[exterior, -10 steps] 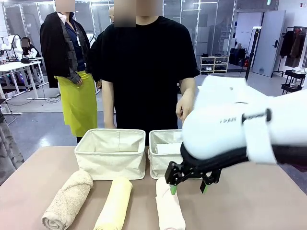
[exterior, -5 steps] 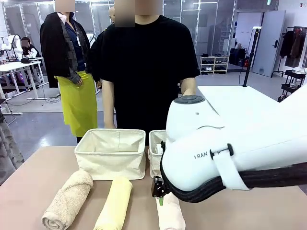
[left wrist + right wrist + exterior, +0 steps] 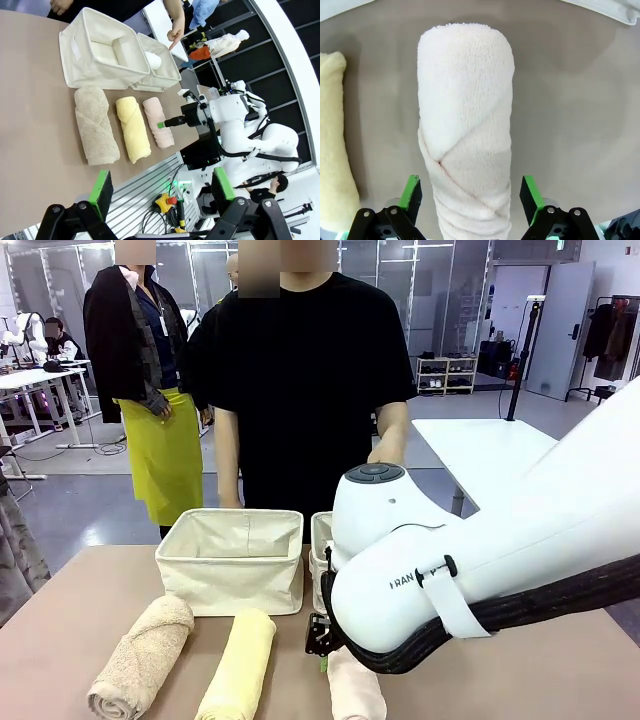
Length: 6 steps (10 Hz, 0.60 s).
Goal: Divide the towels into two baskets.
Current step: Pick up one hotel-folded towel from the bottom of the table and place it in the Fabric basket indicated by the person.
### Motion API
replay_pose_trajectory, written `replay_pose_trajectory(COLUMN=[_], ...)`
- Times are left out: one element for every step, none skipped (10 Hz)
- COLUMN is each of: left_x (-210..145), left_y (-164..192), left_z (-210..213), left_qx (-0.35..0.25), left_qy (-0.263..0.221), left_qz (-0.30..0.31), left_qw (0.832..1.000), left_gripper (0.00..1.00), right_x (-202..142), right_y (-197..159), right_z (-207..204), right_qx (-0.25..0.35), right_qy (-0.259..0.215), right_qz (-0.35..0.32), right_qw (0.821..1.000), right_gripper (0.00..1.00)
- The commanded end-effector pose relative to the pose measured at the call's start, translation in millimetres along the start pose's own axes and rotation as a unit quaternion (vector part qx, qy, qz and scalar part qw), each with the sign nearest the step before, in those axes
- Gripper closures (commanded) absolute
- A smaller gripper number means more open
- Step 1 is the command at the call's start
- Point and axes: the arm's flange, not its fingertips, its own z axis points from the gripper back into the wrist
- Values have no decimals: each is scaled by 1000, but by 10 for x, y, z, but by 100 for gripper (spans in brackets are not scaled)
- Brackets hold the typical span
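Three rolled towels lie in a row near the table's front edge: a shaggy tan one (image 3: 140, 655), a pale yellow one (image 3: 240, 665) and a pinkish cream one (image 3: 355, 690). Behind them stand two cream canvas baskets, the left (image 3: 232, 560) and the right (image 3: 162, 75). A white towel (image 3: 152, 59) lies in the right basket. My right gripper (image 3: 470, 195) is open, its green pads (image 3: 411, 192) straddling the pinkish cream towel (image 3: 465, 115). High above the table's near side, my left gripper (image 3: 162, 187) is open and holds nothing.
A person in black stands behind the baskets, one hand (image 3: 385, 455) hanging over the right basket. My bulky right arm (image 3: 470, 560) hides most of that basket in the front view. Bare tabletop (image 3: 60, 620) lies left of the towels.
My right arm has swung left and lower, bringing its gripper from beside the right basket to over the pinkish cream towel. The towels and left gripper have not moved.
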Motion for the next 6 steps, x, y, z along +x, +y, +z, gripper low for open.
replay_pose_trajectory(left_x=[-6,-6,-6,-6,-6,-6], left_y=[-24,-24,-24,-24,-24,-24], left_z=[24,24,24,24,24,24], left_qx=[-8,-8,-8,-8,-8,-8], left_qy=[-2,-2,-2,-2,-2,-2], left_qz=[-3,-3,-3,-3,-3,-3], left_qw=[1000,1000,1000,1000,1000,1000], left_gripper=[0,0,0,0,0,0], right_x=[14,49,81,101,110,115], right_y=[191,184,170,159,156,155], right_z=[-173,-244,-296,-342,-403,-438], right_qx=[-4,-4,6,6,3,0], right_qy=[-27,-24,-28,-33,-30,-27], right_qz=[-33,-33,-34,-34,-35,-38], right_qw=[999,999,999,999,999,999], right_gripper=[0,0,0,0,0,0])
